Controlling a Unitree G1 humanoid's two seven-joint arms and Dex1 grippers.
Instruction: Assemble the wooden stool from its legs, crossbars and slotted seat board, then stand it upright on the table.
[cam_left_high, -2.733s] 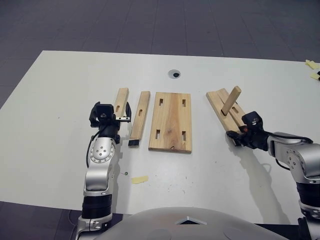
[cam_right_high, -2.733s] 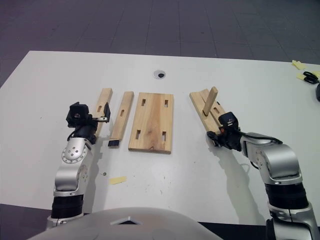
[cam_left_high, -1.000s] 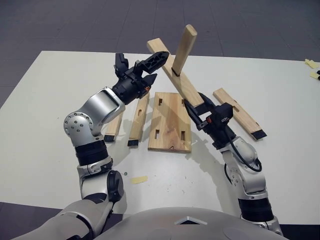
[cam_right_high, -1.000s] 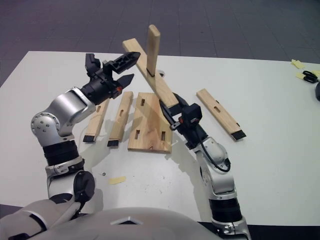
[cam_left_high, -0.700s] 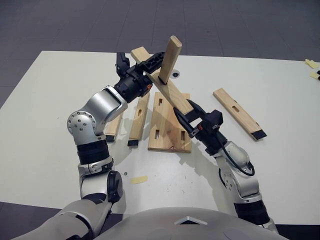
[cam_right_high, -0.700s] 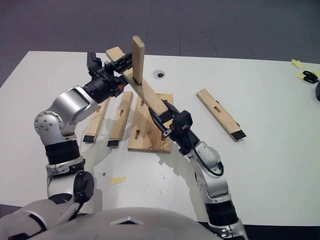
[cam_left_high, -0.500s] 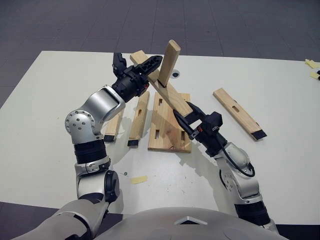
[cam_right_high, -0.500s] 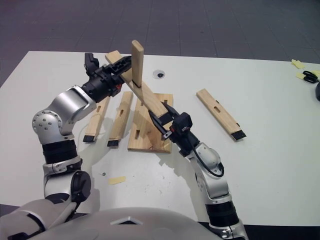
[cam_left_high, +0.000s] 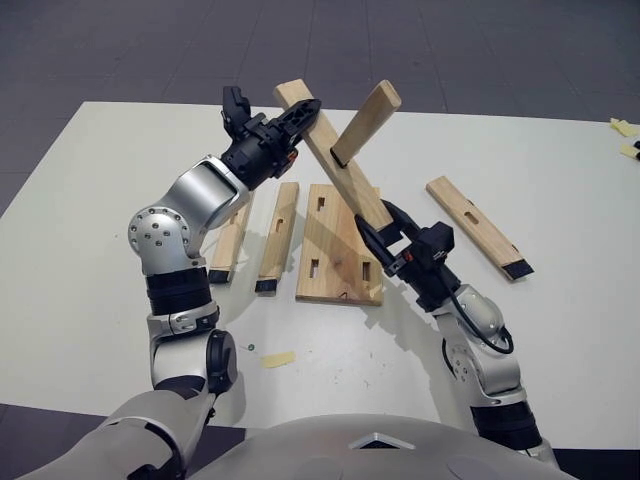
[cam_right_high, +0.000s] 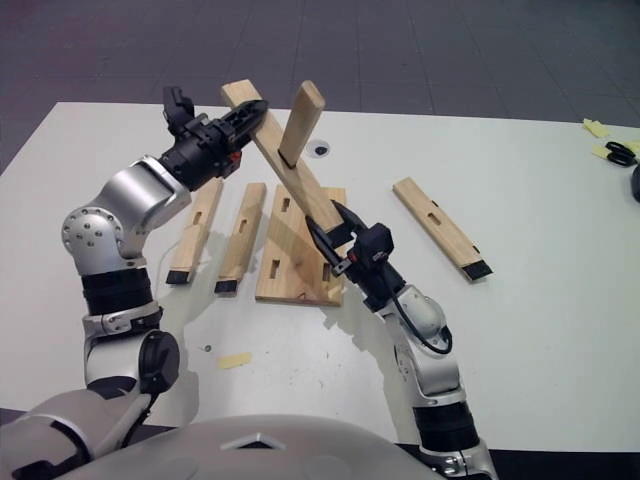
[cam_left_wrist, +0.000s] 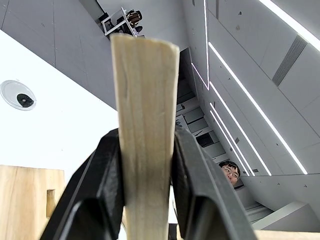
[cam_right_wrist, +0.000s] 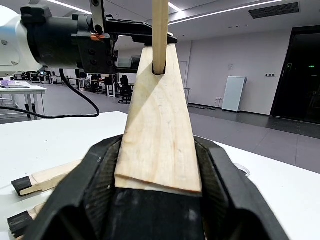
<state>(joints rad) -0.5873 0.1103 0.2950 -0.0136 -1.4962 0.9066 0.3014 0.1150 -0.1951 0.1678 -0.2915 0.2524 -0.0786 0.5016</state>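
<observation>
Two grippers hold one wooden leg (cam_left_high: 340, 170) tilted in the air above the seat board (cam_left_high: 325, 250), with a crossbar (cam_left_high: 365, 122) plugged into its slot. The left gripper (cam_left_high: 300, 112) is clamped on its upper end, the right gripper (cam_left_high: 378, 222) on its lower end. Two spare legs (cam_left_high: 232, 235) lie flat left of the seat board, and a fourth leg (cam_left_high: 475, 225) lies to its right.

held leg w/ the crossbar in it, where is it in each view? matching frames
Left eye: held leg slants across centre, left hand at its top, right hand at its bottom.
Right eye: same slant, just left of centre.
Left wrist: upright, centre, between black fingers.
Right wrist: centre, between black fingers.
Shared landmark (eyes, right wrist): crossbar in its slot.
</observation>
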